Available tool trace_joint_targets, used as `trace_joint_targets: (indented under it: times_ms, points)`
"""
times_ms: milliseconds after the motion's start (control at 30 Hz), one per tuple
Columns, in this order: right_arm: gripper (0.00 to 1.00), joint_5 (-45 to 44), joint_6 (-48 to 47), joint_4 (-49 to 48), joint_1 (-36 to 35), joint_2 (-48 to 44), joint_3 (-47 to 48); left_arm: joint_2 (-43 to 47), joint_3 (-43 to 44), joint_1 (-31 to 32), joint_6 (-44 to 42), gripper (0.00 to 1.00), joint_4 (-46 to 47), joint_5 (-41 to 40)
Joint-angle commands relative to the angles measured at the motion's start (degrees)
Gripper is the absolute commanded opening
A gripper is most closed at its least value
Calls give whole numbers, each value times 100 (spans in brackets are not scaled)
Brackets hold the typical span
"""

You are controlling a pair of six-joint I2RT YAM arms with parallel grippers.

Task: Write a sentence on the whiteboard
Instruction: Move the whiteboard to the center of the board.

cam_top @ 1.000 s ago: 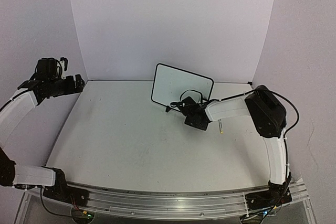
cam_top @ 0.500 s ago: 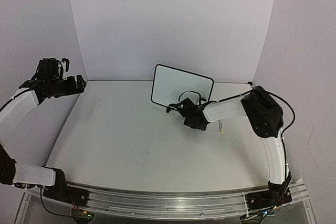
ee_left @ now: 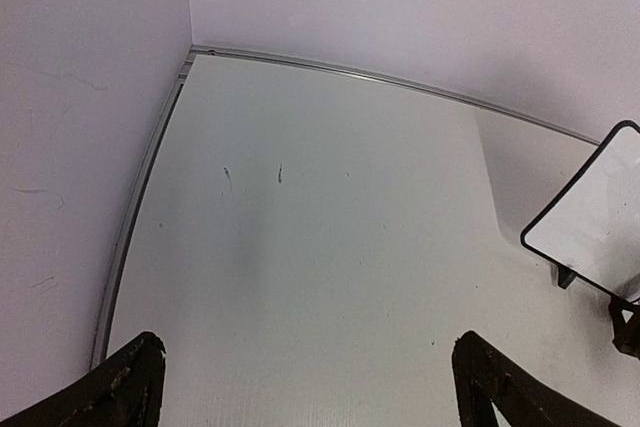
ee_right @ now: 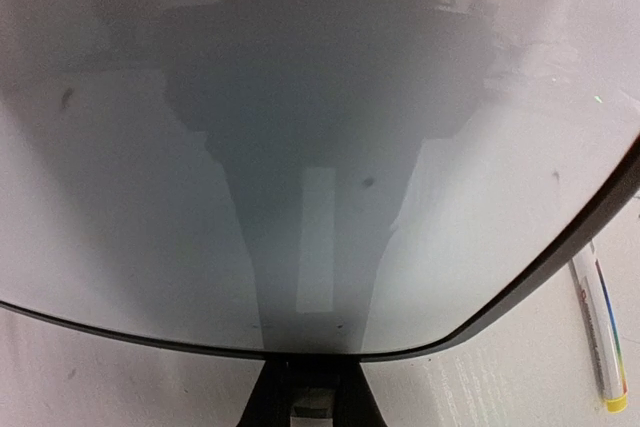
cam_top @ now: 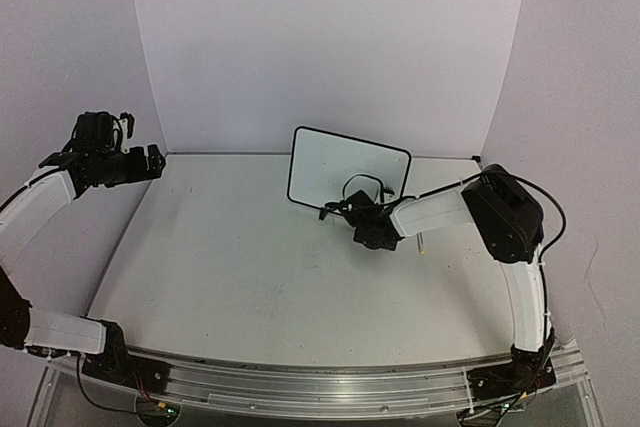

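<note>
**A:** How far along is it?

**B:** By the look of it, barely begun. No writing shows. The whiteboard (cam_top: pixel 345 165) stands at 12 o'clock on the matte counter (cam_top: pixel 230 267). It is glossy white in a thin black round-cornered frame. The marker (ee_right: pixel 598 332), a slim white stick, lies loose at its 4 o'clock.

**A:** And the arms?

**B:** The right gripper (ee_right: pixel 310 399) is pinched shut on the board's lower rim. The left gripper (cam_top: pixel 150 160), at 9 o'clock, gapes wide and empty.

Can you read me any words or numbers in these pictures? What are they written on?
On the whiteboard: no words show, only a few dark smudges.
On the marker: some print along its side, too blurred to read.
Nothing else in any view carries words, numbers or signs.
</note>
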State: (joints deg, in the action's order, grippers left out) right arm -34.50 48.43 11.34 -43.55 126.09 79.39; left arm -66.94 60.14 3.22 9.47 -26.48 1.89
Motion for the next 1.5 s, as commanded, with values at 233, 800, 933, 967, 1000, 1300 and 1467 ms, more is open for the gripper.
trace_joint_targets:
  times_ms: [233, 800, 933, 967, 1000, 1300, 1467]
  points:
    - [0, 440, -981, -637, -325, -790, -1264, -58, 17, -9, 63, 99, 170, 154]
    - [0, 905, -1635, -701, -1519, -1051, -1480, 785, -1078, -6, 1484, 99, 588, 1421]
    - [0, 945, -1574, -594, -1701, -1112, -1566, 1143, -1647, -8, 1881, 98, 867, 1891]
    - [0, 968, -1542, -574, -1718, -1113, -1581, 1210, -1770, -6, 1973, 98, 952, 1935]
    - [0, 993, -1511, -553, -1731, -1112, -1589, 1259, -1911, -7, 2053, 98, 1035, 1962]
    - [29, 1113, -1467, -447, -1772, -1294, -1595, 859, -2401, 127, 2283, 94, 1130, 1484]
    - [51, 1181, -1392, -404, -1780, -1589, -1847, 583, -2444, 602, 2378, 93, 1259, 1051]
